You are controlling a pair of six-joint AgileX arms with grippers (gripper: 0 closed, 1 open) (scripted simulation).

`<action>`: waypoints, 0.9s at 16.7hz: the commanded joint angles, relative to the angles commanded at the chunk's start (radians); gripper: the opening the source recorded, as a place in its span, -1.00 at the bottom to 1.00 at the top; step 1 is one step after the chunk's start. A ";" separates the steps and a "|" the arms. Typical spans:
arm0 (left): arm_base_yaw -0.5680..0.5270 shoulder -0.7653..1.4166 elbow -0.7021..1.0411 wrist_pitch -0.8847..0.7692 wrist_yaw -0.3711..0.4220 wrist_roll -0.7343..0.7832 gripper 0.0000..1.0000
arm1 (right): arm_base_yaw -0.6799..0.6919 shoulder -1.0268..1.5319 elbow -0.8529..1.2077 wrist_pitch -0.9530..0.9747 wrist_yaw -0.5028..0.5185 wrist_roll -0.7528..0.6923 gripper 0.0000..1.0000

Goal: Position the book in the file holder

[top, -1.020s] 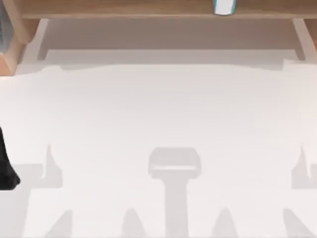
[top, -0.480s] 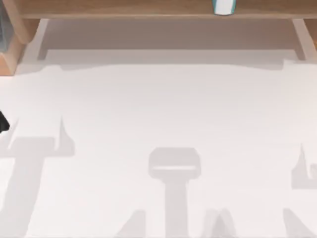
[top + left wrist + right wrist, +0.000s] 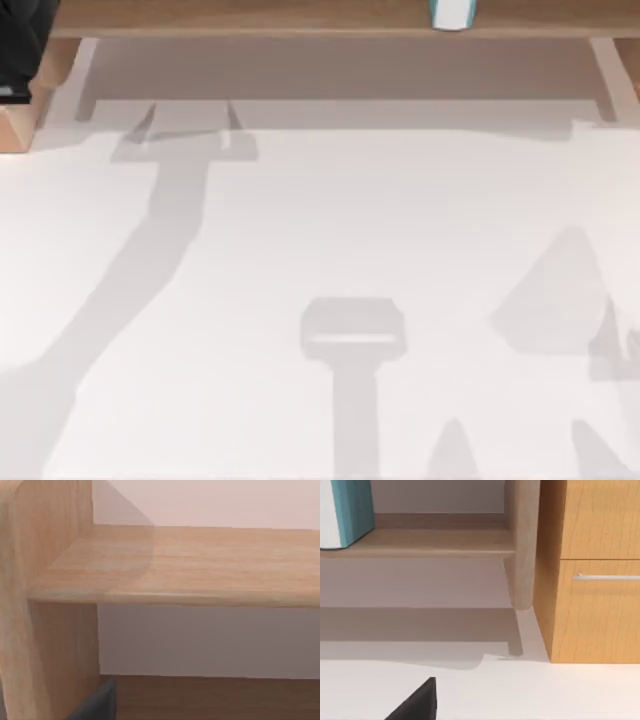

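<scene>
— Where is the book [image 3: 452, 14]?
— Upright on the long wooden shelf [image 3: 300, 18], toward the right, well apart from my left arm [image 3: 22, 45] at the top-left corner over the file holder [image 3: 18, 125].
— Gripper state?
— Can't tell for either.
— Nearby?
— A drawer cabinet [image 3: 590, 570] beside the shelf's leg [image 3: 522, 545].
— Change?
— The left arm moved from the left edge up to the corner.

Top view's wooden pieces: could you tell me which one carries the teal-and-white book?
The long wooden shelf board along the far edge carries the thin teal-and-white book; the light tan wooden file holder sits apart at the left.
</scene>
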 joint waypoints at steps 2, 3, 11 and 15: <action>-0.074 0.247 0.184 0.044 -0.071 0.001 1.00 | 0.000 0.000 0.000 0.000 0.000 0.000 1.00; -0.110 0.364 0.273 0.065 -0.105 0.002 1.00 | 0.000 0.000 0.000 0.000 0.000 0.000 1.00; -0.339 1.057 0.827 0.199 -0.324 0.006 1.00 | 0.000 0.000 0.000 0.000 0.000 0.000 1.00; -0.391 1.200 0.955 0.229 -0.373 0.007 1.00 | 0.000 0.000 0.000 0.000 0.000 0.000 1.00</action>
